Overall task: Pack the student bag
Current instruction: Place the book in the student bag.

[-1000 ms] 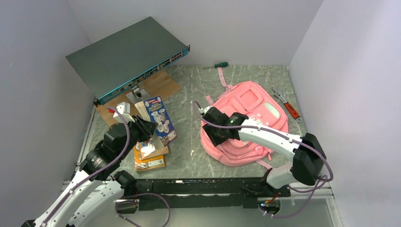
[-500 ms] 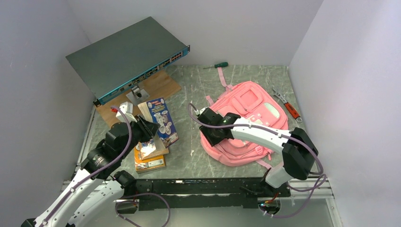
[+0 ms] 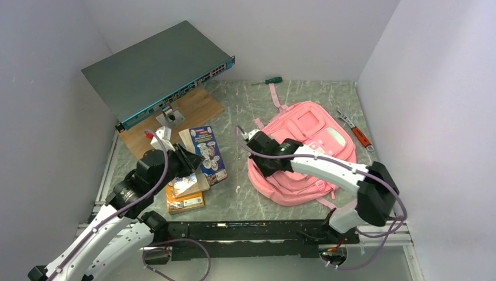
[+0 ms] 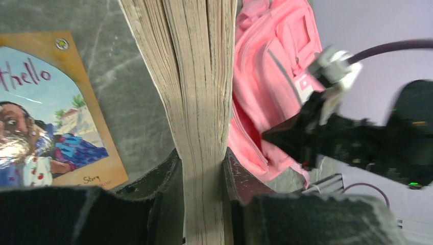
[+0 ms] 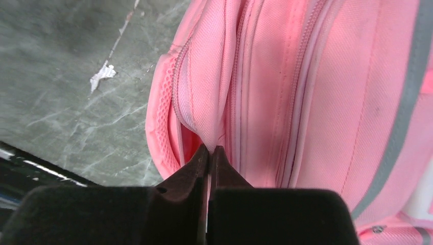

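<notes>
The left arm rises from the near-left corner, elbow bent, wrist turned toward the middle. The left gripper (image 3: pixel 186 159) is clamped on a thick book (image 3: pixel 208 153), held on edge above the table (image 3: pixel 234 111). Its wrist camera confirms it: both fingers (image 4: pixel 163 173) press the yellowed page block from either side.

The right arm sweeps in from the near-right corner, forearm stretched low over the student bag (image 3: pixel 316 132), which lies flat on the right half of the table, close to the right edge. The right gripper (image 3: pixel 259 151) sits at the bag's left side. Only its own camera shows the grip: jaws drawn together, a fold of pink fabric beside a zip nipped at the tips.

Writing now — a picture book (image 4: pixel 51 112) lying flat on the table below the left wrist reads "thello" and "Story". The held book's blue cover is too small to read from above.

Only the top view takes in the network switch (image 3: pixel 158 67) propped at the far-left corner, a green-handled screwdriver (image 3: pixel 270 80) at the far edge and a red-handled tool (image 3: pixel 358 133) by the right edge.
</notes>
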You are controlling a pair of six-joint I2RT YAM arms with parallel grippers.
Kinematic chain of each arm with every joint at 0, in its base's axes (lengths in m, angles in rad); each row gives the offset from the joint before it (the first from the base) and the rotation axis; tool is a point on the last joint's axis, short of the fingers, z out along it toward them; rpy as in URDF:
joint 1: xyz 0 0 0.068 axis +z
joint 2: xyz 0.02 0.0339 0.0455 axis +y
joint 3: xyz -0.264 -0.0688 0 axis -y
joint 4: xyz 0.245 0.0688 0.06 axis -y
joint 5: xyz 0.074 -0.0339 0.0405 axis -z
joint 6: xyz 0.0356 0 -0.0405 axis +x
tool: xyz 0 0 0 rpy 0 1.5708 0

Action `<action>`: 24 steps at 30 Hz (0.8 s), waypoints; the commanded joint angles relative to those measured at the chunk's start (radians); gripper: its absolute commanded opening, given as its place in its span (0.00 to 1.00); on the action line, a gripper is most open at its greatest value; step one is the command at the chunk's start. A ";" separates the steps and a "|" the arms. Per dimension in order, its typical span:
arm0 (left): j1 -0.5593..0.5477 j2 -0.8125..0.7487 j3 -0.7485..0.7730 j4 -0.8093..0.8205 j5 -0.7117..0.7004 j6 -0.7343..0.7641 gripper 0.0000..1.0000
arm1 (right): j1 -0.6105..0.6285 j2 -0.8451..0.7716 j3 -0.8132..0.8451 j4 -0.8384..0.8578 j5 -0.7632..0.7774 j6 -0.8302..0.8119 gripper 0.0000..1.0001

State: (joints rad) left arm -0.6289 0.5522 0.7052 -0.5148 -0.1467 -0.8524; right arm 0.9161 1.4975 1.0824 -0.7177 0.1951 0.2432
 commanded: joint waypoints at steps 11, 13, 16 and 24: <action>0.002 0.162 -0.130 0.589 0.446 -0.281 0.00 | -0.289 -0.321 0.144 0.026 -0.285 0.072 0.00; -0.005 0.201 -0.160 0.713 0.490 -0.334 0.00 | -0.314 -0.319 0.169 0.024 -0.312 0.076 0.00; -0.048 0.263 -0.158 0.764 0.454 -0.395 0.00 | -0.362 -0.324 0.195 0.040 -0.370 0.100 0.00; -0.222 0.517 -0.147 0.992 0.348 -0.545 0.00 | -0.481 -0.327 0.266 0.085 -0.501 0.170 0.00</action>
State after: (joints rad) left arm -0.7876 0.9981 0.5255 0.1734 0.2356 -1.2598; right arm 0.4770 1.2026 1.2518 -0.7849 -0.2050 0.3508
